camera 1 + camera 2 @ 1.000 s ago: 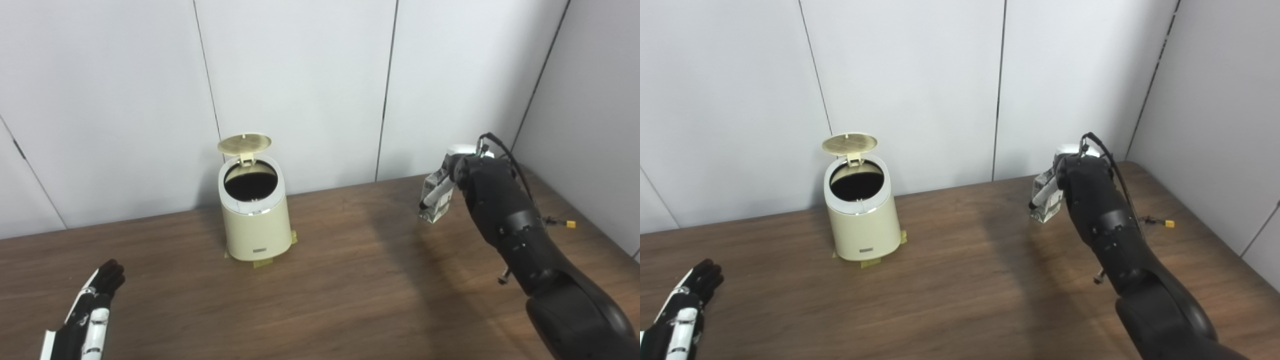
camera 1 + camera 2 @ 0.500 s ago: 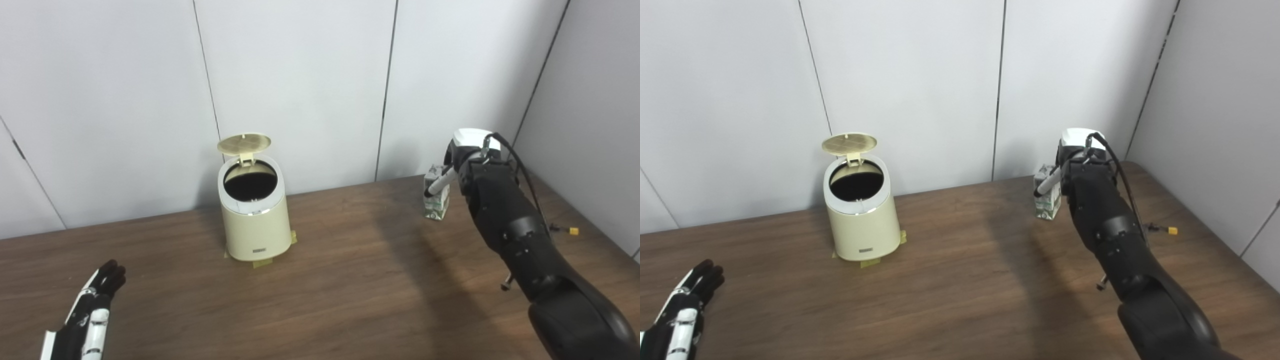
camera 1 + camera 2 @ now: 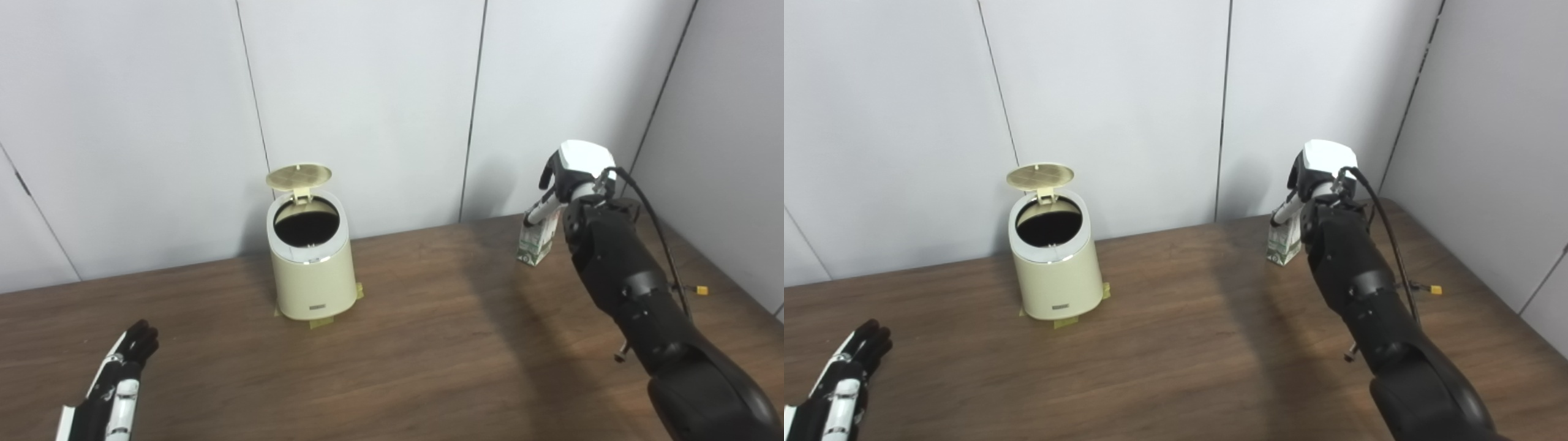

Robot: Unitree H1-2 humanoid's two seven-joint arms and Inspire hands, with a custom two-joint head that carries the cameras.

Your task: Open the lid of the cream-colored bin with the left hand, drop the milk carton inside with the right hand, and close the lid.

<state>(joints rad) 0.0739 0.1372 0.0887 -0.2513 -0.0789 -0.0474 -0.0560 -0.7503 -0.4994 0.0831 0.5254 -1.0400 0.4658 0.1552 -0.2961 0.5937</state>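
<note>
The right hand (image 3: 566,174) is raised at the far right of the table (image 3: 429,343), its fingers (image 3: 540,210) wrapped on the upper part of the one milk carton (image 3: 533,244). The carton hangs just below the hand, tilted, its lower corner close to the tabletop; whether it touches cannot be told. It is a small white box with green print and a folded top. Well off to that hand's left stands the single cream-colored bin (image 3: 312,269), a round tapered tub with a pale rim, a small label low on its front and tape at its foot. Its one lid (image 3: 299,175) stands tipped up on the rear hinge, leaving the dark mouth uncovered. The left hand (image 3: 116,386) lies low at the near left edge, fingers straight and holding nothing.
</note>
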